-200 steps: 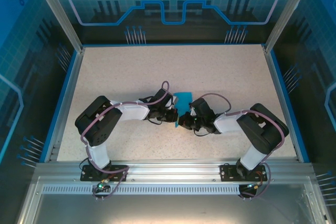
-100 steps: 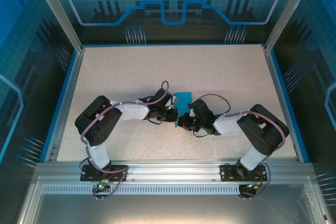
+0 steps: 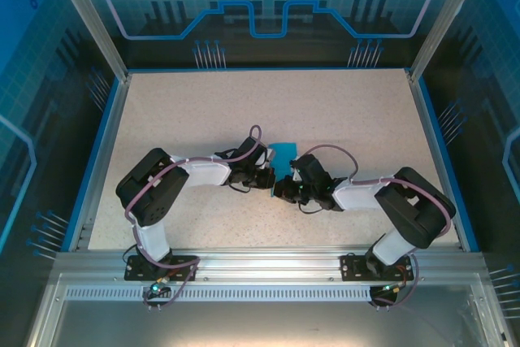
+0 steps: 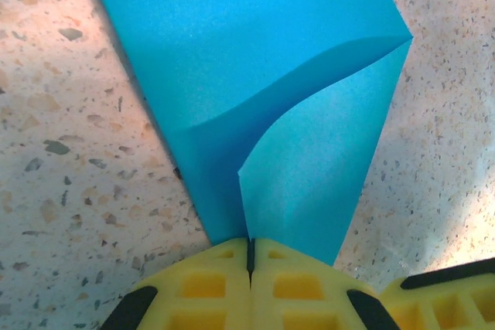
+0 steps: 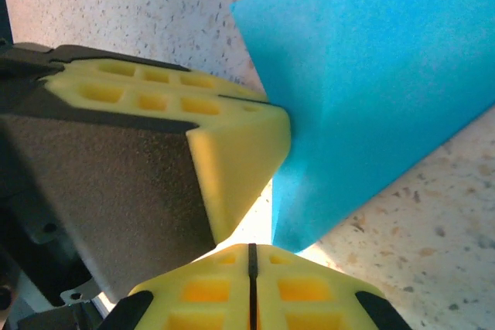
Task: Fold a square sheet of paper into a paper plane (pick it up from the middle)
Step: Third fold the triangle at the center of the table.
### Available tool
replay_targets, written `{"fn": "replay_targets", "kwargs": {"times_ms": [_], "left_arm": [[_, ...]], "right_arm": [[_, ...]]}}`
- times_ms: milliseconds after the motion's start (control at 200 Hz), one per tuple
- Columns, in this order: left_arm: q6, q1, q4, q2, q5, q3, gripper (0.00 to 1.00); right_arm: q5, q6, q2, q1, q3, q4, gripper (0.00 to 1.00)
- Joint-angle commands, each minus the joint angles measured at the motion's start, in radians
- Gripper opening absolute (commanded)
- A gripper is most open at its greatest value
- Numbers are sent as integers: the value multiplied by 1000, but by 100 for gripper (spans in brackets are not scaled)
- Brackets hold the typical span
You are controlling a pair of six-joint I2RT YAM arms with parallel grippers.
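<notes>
Since the earlier frame, the right arm's elbow has swung outward and the right gripper [image 3: 279, 191] has shifted slightly toward the left gripper [image 3: 269, 178]; the left arm is unchanged.

Left gripper: jaws together. In the left wrist view, the yellow fingers [image 4: 201, 287] meet at a single seam, and the edge of a raised flap of the square sheet of paper [image 4: 271, 75] runs straight into that seam. The sheet is clamped at the fingertips and spreads ahead of the jaws, partly folded, lying on the speckled table [image 3: 203, 103].

Right gripper [image 5: 250, 254]: jaws together. The lowest corner of the sheet [image 5: 371, 75] sits just ahead of these fingertips. That corner is not caught. The left gripper's finger [image 5: 232, 137] stands just ahead and to the left of these jaws, its tip against the sheet's edge.
</notes>
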Motion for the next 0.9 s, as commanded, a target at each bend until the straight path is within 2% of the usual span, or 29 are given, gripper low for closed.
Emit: {"fn": "replay_targets", "kwargs": {"times_ms": [0, 315, 425, 500, 570, 655, 745, 895], "left_arm": [[-16, 13, -56, 27, -21, -29, 0], [-21, 13, -54, 18, -19, -36, 0], [-21, 13, -55, 14, -20, -40, 0], [-24, 13, -56, 8, -21, -43, 0], [-28, 13, -56, 1, -21, -47, 0], [-28, 13, -57, -7, -21, -49, 0], [-29, 13, -55, -15, -22, -49, 0], [-29, 13, -62, -14, -23, -41, 0]], "right_arm": [[3, -3, 4, 24, -5, 1, 9], [24, 8, 153, 23, 16, 11, 8], [44, -4, 106, 25, 16, -51, 9], [98, -35, 21, 13, 29, -196, 10], [116, -66, -57, -32, 26, -263, 11], [69, -101, -99, -128, 15, -277, 13], [-20, -147, -75, -207, 37, -265, 15], [-86, -192, -15, -246, 117, -259, 15]]}}
